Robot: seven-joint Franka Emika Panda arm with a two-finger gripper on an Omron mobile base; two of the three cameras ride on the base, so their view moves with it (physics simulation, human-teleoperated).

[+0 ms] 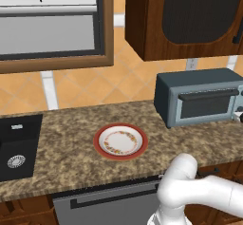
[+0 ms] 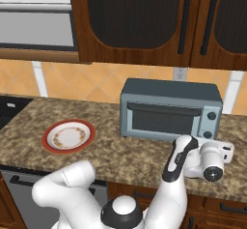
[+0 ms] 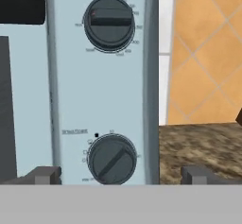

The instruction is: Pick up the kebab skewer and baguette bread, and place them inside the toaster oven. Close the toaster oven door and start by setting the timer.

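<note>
Claw (image 3: 120,175) is seen spread wide in the hand view, nothing gripped between its two dark fingertips (image 3: 45,175). It is aimed straight at the control panel (image 3: 101,83) of the toaster oven (image 2: 170,108), with the lower dial (image 3: 112,159) framed just above and between the tips; contact cannot be judged. An upper dial (image 3: 109,23) is set higher on the same pale panel. In the right base view the white hand is held just in front of the oven's right end, low over the granite worktop (image 2: 120,153).

The toaster oven door (image 2: 163,118) is seen shut, dark bar handle across its top edge. The oven stands at the back of the worktop against the orange tiled wall, under dark wood cupboards (image 2: 159,22).

Well to the left, a red-rimmed plate (image 1: 120,141) lies flat on the worktop, bare. Further left a black sink (image 1: 16,148) is set into the worktop.

Kebab skewer and baguette bread cannot be located; the oven's dark glass reveals nothing of its interior.
</note>
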